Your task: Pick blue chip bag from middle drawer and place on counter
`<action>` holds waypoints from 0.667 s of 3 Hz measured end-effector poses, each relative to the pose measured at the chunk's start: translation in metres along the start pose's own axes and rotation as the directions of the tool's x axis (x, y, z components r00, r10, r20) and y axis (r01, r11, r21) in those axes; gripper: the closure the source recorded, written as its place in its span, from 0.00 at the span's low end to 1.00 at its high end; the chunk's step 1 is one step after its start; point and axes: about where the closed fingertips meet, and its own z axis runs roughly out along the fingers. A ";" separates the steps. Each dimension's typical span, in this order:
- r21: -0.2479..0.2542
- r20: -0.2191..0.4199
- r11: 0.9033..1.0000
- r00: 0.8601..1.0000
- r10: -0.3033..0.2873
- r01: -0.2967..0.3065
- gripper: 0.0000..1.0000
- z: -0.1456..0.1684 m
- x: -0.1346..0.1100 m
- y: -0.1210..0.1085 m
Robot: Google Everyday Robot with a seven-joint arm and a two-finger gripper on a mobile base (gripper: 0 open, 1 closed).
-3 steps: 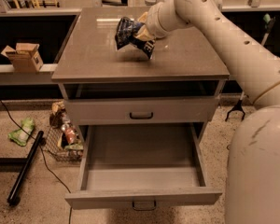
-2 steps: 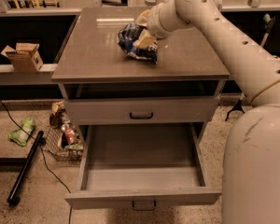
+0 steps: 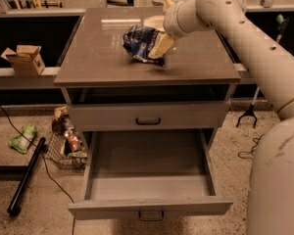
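Note:
The blue chip bag [image 3: 137,40] lies crinkled on the counter [image 3: 98,53], near its back middle. My gripper [image 3: 157,33] reaches in from the right and is open at the bag's right side, low over the counter top. The middle drawer [image 3: 149,208] is pulled fully out below and nothing shows inside it. The drawer above it [image 3: 147,115] is shut.
A cardboard box [image 3: 24,58] sits on the ledge at left. A wire basket [image 3: 66,148] of items, a green packet [image 3: 22,137] and a black pole [image 3: 24,177] lie on the floor at left. A black grabber tool [image 3: 249,112] stands at right. My body [image 3: 279,180] fills the lower right.
The gripper has opened and let go of the bag. The bag now rests flatter on the counter top.

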 end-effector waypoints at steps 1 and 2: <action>0.083 0.032 0.997 0.999 0.003 -0.005 0.00 -0.036 0.001 -0.014; 0.130 0.097 0.991 0.995 -0.019 0.006 0.00 -0.076 0.004 -0.018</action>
